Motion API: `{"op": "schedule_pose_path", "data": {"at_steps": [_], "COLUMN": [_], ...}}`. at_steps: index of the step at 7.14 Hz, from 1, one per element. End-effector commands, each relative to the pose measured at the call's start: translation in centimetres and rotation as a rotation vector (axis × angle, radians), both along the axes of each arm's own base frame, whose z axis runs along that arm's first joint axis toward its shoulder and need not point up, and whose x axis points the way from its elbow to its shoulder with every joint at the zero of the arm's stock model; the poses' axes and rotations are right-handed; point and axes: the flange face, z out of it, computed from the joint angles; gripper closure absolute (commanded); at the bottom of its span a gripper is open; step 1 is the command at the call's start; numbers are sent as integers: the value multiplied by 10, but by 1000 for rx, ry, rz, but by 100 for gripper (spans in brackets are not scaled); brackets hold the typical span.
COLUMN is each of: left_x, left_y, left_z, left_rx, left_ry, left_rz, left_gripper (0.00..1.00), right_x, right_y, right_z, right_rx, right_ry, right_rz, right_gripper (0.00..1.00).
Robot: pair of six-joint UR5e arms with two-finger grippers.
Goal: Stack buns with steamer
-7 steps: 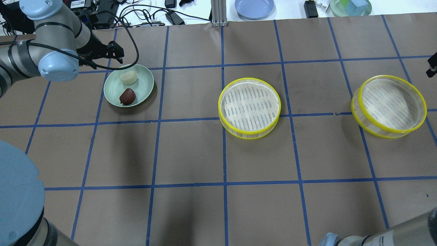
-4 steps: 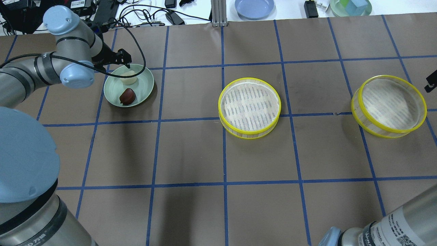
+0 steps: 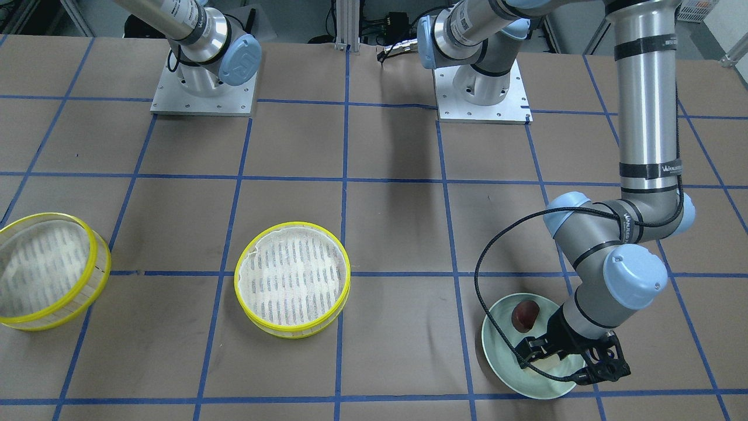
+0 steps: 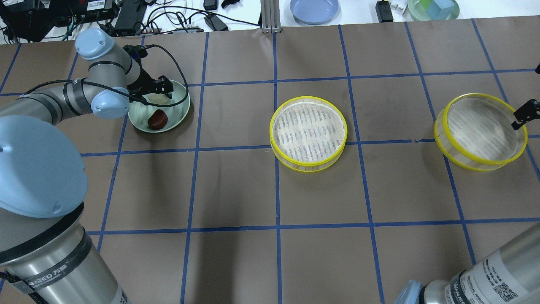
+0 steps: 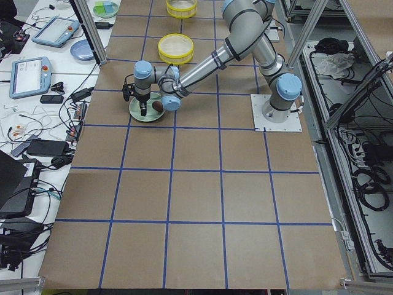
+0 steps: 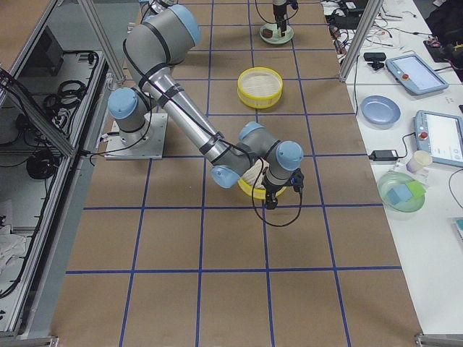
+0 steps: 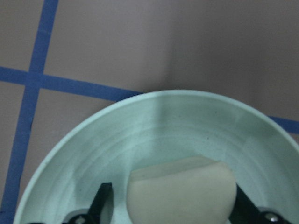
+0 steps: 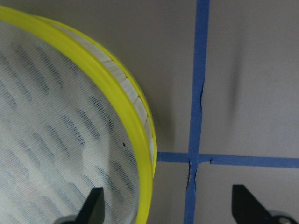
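A pale green plate [image 4: 179, 110] at the far left holds the dark reddish-brown bun [image 4: 158, 119] and the pale cream bun [image 4: 157, 100]. My left gripper [image 4: 162, 90] is down in the plate. In the left wrist view it [image 7: 170, 207] is open, with one finger on each side of the cream bun [image 7: 182, 191]. One steamer tray [image 4: 308, 131] stands empty at mid-table, the other [image 4: 481, 131] at the right. My right gripper [image 4: 523, 115] is open and straddles the right tray's yellow rim [image 8: 140, 186], one finger inside and one outside.
A blue plate [image 4: 314, 9], a green bowl [image 4: 433, 8] with blocks, cables and a metal post [image 4: 270, 17] lie beyond the table's far edge. Brown paper with blue tape lines lies between the plate and the two trays.
My left arm has lowered its gripper into the plate around the cream bun. My right gripper has come in from the right edge to the right tray's rim.
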Motion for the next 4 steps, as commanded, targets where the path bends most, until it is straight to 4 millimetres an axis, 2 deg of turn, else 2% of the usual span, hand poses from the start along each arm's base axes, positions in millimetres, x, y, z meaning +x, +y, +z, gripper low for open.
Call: {"op": "schedule_pose_path", "data": {"at_steps": [1, 3, 4], "left_x": [1, 2, -12], "left_y": [-2, -11, -7], "left_z": [6, 45, 69], "left_rx": [-11, -70, -86], "left_ry": [-11, -25, -24], "left_rz": [-21, -15, -9], "left_gripper": [100, 100, 100], "right_x": [3, 4, 4], "right_y": [3, 5, 4], "right_z": [-10, -4, -7], "right_rx": [18, 18, 19], "right_ry": [-16, -14, -16], "right_rz": [1, 3, 7], "right_gripper": [43, 93, 100]}}
